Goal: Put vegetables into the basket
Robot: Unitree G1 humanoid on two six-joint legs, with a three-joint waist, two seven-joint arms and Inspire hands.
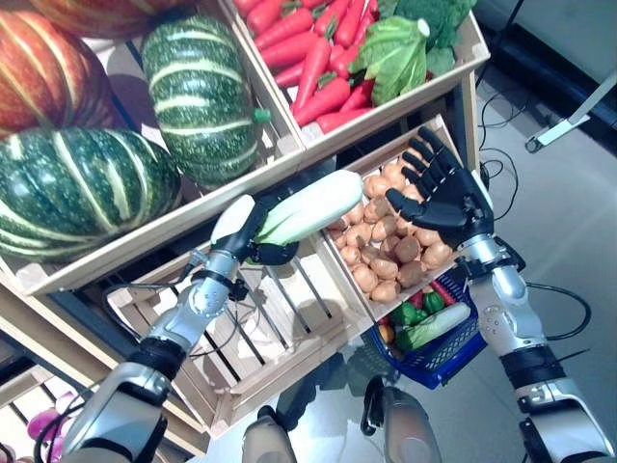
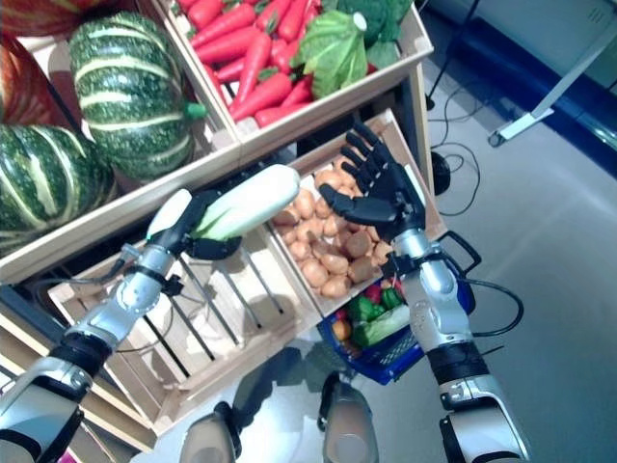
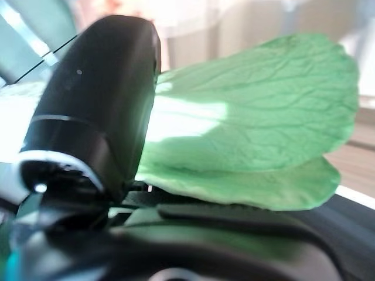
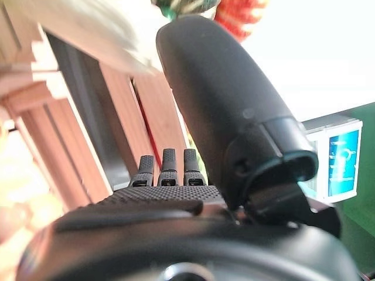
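My left hand (image 1: 262,241) is shut on a long pale green and white cabbage (image 1: 308,206), held in the air in front of the wooden stand. The cabbage's green leaves (image 3: 246,123) show past the thumb (image 3: 99,111) in the left wrist view. My right hand (image 1: 445,188) is open with straight fingers, raised over a crate of small brown potatoes, just right of the cabbage's tip. The blue basket (image 1: 448,359) stands on the floor below my right forearm. It holds a green and white vegetable (image 1: 436,326), green peppers (image 1: 410,313), something red and something orange.
The wooden stand (image 1: 289,154) has slanted crates of vegetables above and an empty slatted crate (image 1: 260,338) below my left arm. The potato crate (image 1: 386,246) lies between the hands. Grey floor (image 1: 569,222) lies to the right.
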